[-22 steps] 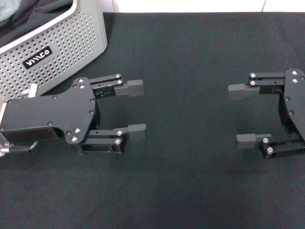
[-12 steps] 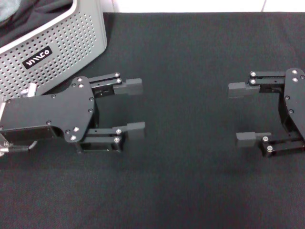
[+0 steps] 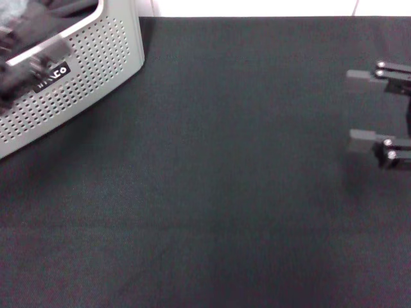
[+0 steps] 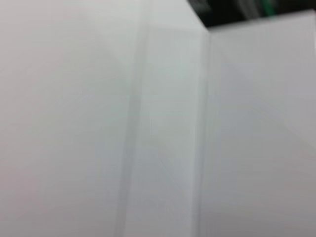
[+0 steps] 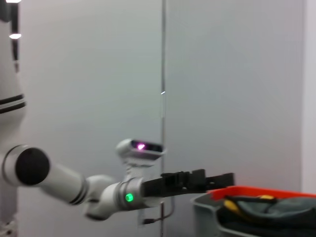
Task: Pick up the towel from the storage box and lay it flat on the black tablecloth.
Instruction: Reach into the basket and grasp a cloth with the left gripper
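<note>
The light grey perforated storage box [image 3: 96,64] stands at the far left corner of the black tablecloth [image 3: 212,192]. Dark folds of the towel [image 3: 61,8] show inside it. My left arm is a blurred streak [image 3: 29,61] over the box's front rim. In the right wrist view the left gripper [image 5: 217,178] hovers just above the box [image 5: 207,210], where the towel [image 5: 256,206] lies bunched, dark grey with yellow-orange showing. My right gripper [image 3: 361,106] hangs open over the cloth's right edge, holding nothing.
A white wall or table strip [image 3: 257,8] runs behind the tablecloth's far edge. The left wrist view shows only a pale blurred surface [image 4: 148,123].
The left arm has swung off the tablecloth, back and left to over the box. The right gripper has shifted right and a little farther back, still open.
</note>
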You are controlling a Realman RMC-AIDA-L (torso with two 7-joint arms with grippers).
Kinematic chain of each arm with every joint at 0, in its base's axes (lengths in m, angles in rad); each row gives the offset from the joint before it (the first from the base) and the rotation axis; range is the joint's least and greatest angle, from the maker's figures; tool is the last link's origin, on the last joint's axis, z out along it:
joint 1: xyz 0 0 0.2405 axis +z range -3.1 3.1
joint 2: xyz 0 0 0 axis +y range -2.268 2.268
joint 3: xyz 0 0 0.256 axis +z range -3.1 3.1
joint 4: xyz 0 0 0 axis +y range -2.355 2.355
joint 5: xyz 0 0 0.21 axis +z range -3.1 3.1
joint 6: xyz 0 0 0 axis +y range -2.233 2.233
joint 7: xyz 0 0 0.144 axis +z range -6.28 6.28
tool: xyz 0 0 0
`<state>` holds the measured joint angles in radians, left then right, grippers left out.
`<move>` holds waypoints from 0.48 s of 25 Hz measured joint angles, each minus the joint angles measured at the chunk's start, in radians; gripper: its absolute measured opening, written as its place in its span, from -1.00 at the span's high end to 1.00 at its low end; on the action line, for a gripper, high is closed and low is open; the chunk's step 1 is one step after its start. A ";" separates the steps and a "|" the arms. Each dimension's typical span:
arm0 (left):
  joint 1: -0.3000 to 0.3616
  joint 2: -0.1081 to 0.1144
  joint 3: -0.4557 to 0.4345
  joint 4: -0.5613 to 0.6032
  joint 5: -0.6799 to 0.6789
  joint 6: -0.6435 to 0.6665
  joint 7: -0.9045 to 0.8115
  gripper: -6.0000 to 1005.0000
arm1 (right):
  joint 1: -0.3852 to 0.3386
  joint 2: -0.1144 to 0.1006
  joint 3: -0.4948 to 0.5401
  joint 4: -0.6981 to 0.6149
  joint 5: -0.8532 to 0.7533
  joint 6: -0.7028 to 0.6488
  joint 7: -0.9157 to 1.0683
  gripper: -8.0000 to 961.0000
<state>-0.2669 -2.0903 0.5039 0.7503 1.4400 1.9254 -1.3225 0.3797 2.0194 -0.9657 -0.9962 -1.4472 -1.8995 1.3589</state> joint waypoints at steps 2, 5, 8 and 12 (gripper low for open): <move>0.006 0.001 -0.057 0.011 0.002 -0.010 -0.022 -0.52 | -0.003 -0.001 0.016 0.025 0.003 -0.005 -0.012 -0.49; 0.017 -0.001 -0.078 0.078 0.007 -0.067 -0.066 -0.51 | -0.004 -0.004 0.019 0.047 0.005 -0.002 -0.027 -0.48; 0.015 -0.001 -0.073 0.149 0.027 -0.124 -0.094 -0.51 | -0.004 -0.005 0.019 0.053 0.002 0.000 -0.033 -0.48; 0.006 -0.001 -0.061 0.245 0.064 -0.188 -0.159 -0.50 | -0.004 -0.005 0.020 0.058 0.000 0.001 -0.037 -0.48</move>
<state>-0.2609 -2.0913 0.4434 0.9954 1.5040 1.7374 -1.4817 0.3758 2.0141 -0.9459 -0.9381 -1.4469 -1.8988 1.3222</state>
